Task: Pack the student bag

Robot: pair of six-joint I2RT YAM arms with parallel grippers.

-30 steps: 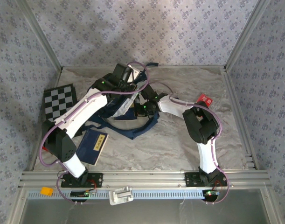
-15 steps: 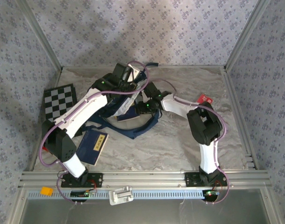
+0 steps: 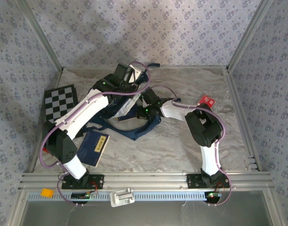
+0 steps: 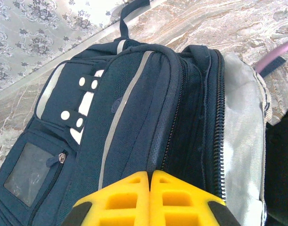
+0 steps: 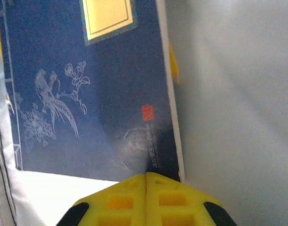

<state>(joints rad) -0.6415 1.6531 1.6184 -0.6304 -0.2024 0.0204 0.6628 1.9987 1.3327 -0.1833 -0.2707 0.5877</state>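
The student bag (image 3: 134, 131), navy with a light stripe, lies at the table's middle under both arms. The left wrist view looks down its front, with the student bag (image 4: 134, 108) unzipped and its grey lining showing. My left gripper (image 4: 150, 173) is shut above the fabric rim beside the zipper. My right gripper (image 5: 146, 175) is shut, its tips resting against the lower edge of a navy booklet (image 5: 87, 94) with a yellow label. That booklet lies against the pale lining (image 5: 228, 94) inside the bag. In the top view the right gripper (image 3: 144, 100) sits at the bag's mouth.
A second navy booklet (image 3: 93, 147) lies on the table near the left arm's base. A checkerboard (image 3: 60, 102) rests at the left wall and a small red item (image 3: 207, 100) at the right. Metal rails and patterned walls enclose the table.
My right wrist has shifted slightly to the front and left, closer into the bag's mouth. The left arm and the bag have stayed put.
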